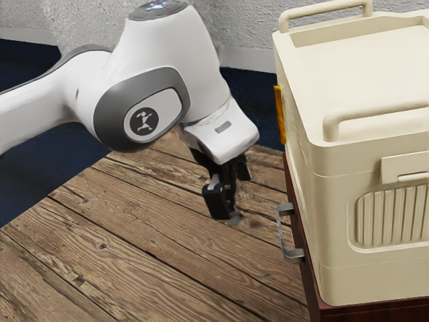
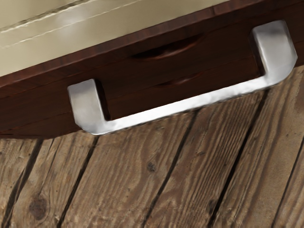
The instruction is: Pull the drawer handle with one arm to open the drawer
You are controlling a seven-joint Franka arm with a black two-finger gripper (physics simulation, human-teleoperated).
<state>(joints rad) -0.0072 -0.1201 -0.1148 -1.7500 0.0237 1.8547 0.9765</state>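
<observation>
Hovers with the gripper [image 1: 232, 194] closed and empty near the exterior view's centre, apart from the metal handle [image 2: 185, 105] right of centre, probably to leave room for opening and then closing around it and pulling the drawer [image 2: 133, 90].

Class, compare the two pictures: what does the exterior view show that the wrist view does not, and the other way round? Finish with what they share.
Exterior view: the white arm and its black hand, the pale wall, the dark blue floor, the yellow piece and the cream case's ribbed panel.

Wrist view: dark curved marks on the drawer front.

Both: the metal drawer handle, dark reddish wood, part of the cream case, and wooden planks.
</observation>
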